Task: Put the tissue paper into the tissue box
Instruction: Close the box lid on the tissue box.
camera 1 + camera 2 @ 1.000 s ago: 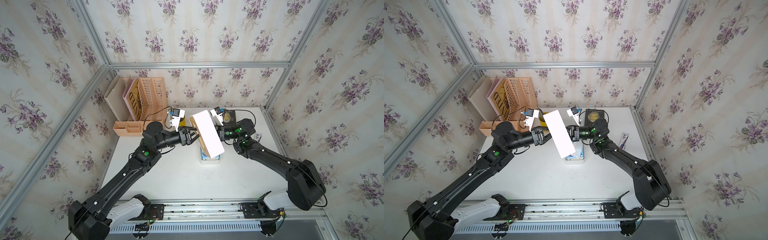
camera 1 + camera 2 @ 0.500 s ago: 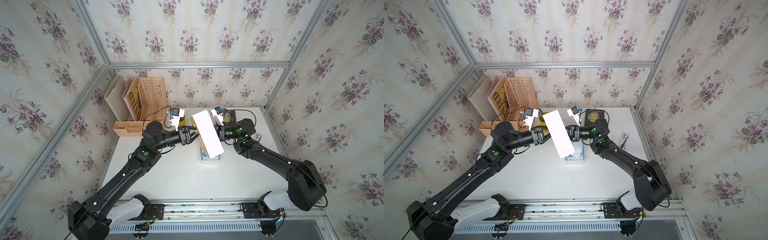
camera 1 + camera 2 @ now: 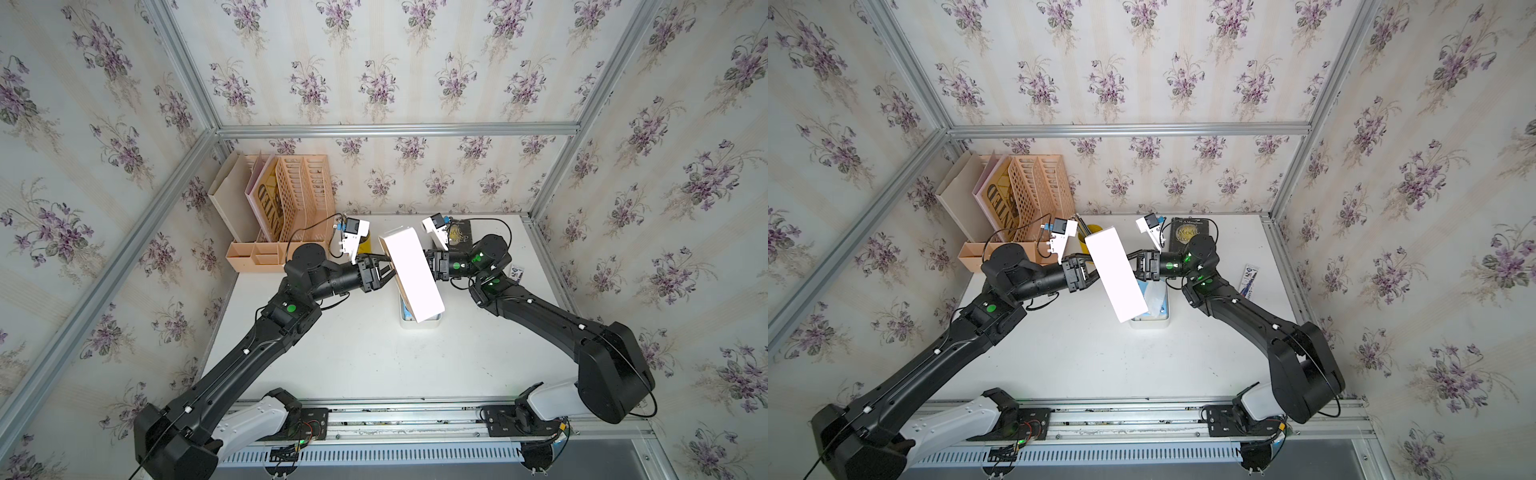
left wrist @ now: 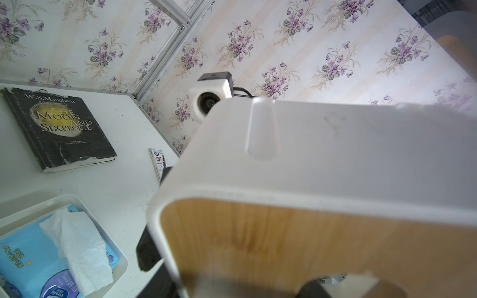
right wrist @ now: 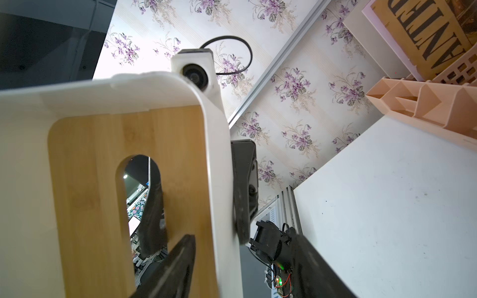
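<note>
The tissue box [image 3: 419, 325] [image 3: 1150, 325] [image 4: 31, 210] is a white tub on the table. The light blue tissue paper [image 3: 1154, 300] [image 4: 23, 258] lies inside it, with white tissue sticking up. Its bamboo-topped lid [image 3: 411, 274] [image 3: 1115, 274] [image 4: 335, 154] [image 5: 90, 180] hangs tilted on edge above the tub. My left gripper [image 3: 384, 270] [image 3: 1090, 270] [image 5: 197, 198] is shut on the lid, one finger through the slot and one outside the white wall. My right gripper [image 3: 428, 266] [image 3: 1136, 266] stands open at the lid's other side; one of its fingers [image 5: 178, 263] shows, off the bamboo.
A black book [image 3: 459, 237] [image 4: 56, 129] lies at the back right. A slim printed carton [image 3: 516, 272] [image 4: 158, 160] lies near the right edge. Peach file racks [image 3: 286, 199] and a desk tray [image 3: 257, 255] fill the back left, beside a yellow pencil cup [image 3: 1092, 229].
My left gripper has shut on the lid and my right gripper has opened off it. The lid has hardly moved.
</note>
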{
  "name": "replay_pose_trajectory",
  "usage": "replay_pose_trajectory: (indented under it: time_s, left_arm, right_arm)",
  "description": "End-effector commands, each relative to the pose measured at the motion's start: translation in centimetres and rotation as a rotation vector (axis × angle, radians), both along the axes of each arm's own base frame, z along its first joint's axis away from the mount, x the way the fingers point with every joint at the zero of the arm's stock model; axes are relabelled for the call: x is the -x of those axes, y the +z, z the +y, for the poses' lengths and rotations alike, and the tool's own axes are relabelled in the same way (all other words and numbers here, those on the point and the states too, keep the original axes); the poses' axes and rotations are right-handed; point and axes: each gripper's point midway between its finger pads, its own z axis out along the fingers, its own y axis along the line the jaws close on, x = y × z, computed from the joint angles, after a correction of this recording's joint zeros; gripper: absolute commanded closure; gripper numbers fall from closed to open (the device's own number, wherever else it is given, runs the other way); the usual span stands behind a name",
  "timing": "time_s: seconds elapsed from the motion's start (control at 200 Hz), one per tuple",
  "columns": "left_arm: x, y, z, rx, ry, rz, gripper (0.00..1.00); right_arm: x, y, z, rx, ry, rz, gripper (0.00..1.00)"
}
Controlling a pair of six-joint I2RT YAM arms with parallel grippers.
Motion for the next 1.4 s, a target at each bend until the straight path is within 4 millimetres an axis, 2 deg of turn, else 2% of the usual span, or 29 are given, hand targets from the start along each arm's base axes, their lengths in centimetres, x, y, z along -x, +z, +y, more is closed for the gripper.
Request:
replay_pose_trajectory:
  time_s: [0.0, 0.125, 0.27, 0.43, 0.544, 0.694, 0.844, 0.869, 0.884, 0.924, 1.099, 1.279, 1.399]
  left_arm:
    - [0.2, 0.9, 0.3, -0.002, 0.011, -0.049, 0.54]
    - [0.1, 0.6, 0.5, -0.033, 0.024, -0.046, 0.54]
    - [-0.3, -0.2, 0.8, -0.110, 0.053, -0.043, 0.54]
    - [-1.3, -1.8, 1.3, -0.236, 0.091, -0.031, 0.54]
    - [-2.6, -4.1, 1.8, -0.380, 0.132, 0.026, 0.54]
    - [-4.4, -7.0, 1.4, -0.509, 0.133, 0.106, 0.54]
    - [-6.4, -9.7, 0.5, -0.589, 0.130, 0.178, 0.54]
    - [-6.6, -9.7, 0.5, -0.601, 0.137, 0.181, 0.54]
    - [-7.0, -10.8, 0.2, -0.628, 0.130, 0.202, 0.54]
    - [-7.5, -11.5, 0.2, -0.668, 0.136, 0.221, 0.54]
    - [-9.5, -14.0, -0.6, -0.825, 0.155, 0.265, 0.53]
    - [-10.3, -15.5, -2.3, -0.897, 0.141, 0.289, 0.53]
    - [-10.7, -16.2, -2.5, -0.925, 0.152, 0.309, 0.53]
  right_arm:
    - [-1.5, -0.9, -1.1, 0.056, -0.077, -0.015, 0.31]
    - [-3.4, -3.5, -2.1, 0.246, -0.216, -0.043, 0.24]
    - [-5.2, -5.9, -3.9, 0.471, -0.364, -0.090, 0.23]
    - [-7.3, -8.2, -7.4, 0.702, -0.557, -0.103, 0.25]
    - [-8.7, -9.8, -10.6, 0.851, -0.699, -0.097, 0.26]
    - [-9.2, -9.9, -13.4, 0.949, -0.817, -0.107, 0.27]
    - [-9.2, -8.6, -15.4, 1.001, -0.904, -0.133, 0.26]
    - [-9.1, -8.4, -15.6, 1.007, -0.913, -0.137, 0.25]
    - [-9.0, -8.3, -15.8, 1.012, -0.918, -0.138, 0.25]
    - [-8.8, -7.9, -16.2, 1.019, -0.928, -0.140, 0.24]
    - [-7.6, -6.4, -16.3, 0.992, -0.923, -0.136, 0.18]
    - [-5.7, -6.1, -14.1, 0.908, -0.836, -0.112, 0.13]
    - [-4.5, -6.4, -12.4, 0.859, -0.773, -0.095, 0.11]
